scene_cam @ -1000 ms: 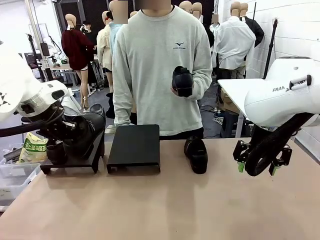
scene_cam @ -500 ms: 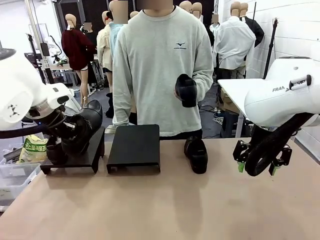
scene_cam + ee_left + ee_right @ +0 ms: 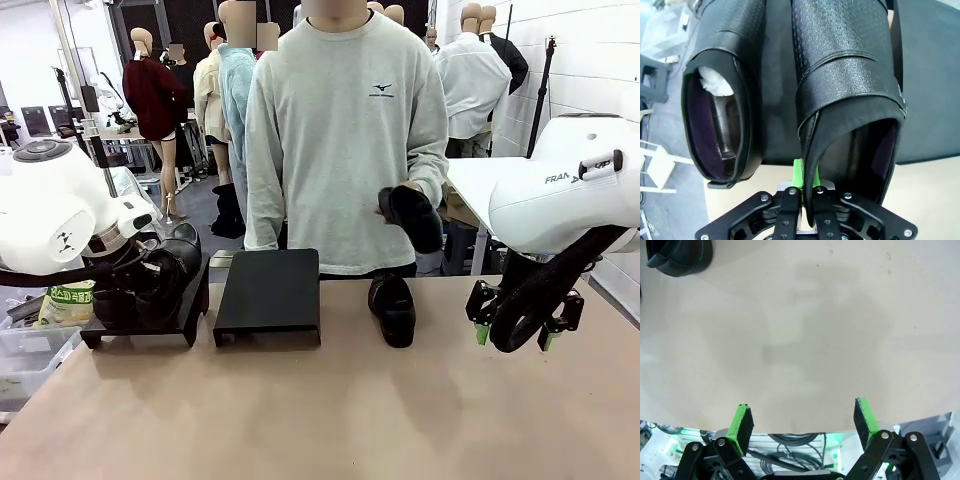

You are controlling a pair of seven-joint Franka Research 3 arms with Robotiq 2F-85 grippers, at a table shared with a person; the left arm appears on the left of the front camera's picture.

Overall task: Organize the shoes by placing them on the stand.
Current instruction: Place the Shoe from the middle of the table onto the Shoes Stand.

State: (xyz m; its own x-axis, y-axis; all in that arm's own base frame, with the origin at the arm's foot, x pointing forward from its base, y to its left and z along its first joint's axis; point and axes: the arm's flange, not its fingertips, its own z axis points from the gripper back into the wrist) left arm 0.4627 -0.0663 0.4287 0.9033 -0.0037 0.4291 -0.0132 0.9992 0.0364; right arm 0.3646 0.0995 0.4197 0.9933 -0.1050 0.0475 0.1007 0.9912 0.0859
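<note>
The surface [image 3: 330, 420] bears two black stands. On the left stand [image 3: 195, 300] sits one shoe [image 3: 722, 100], and the left pincer [image 3: 806, 182] pinches the heel rim of a second shoe [image 3: 845, 75] beside it. The middle stand [image 3: 268, 290] is bare. Likely left: a third shoe [image 3: 392, 308] on the surface just right of it, a fourth shoe [image 3: 412, 215] held by the person [image 3: 345, 150], far side. The right pincer [image 3: 518, 335] hangs spread, near right. Its arm [image 3: 570, 210] reads "FRA"; the sweatshirt logo [image 3: 381, 90] is illegible.
</note>
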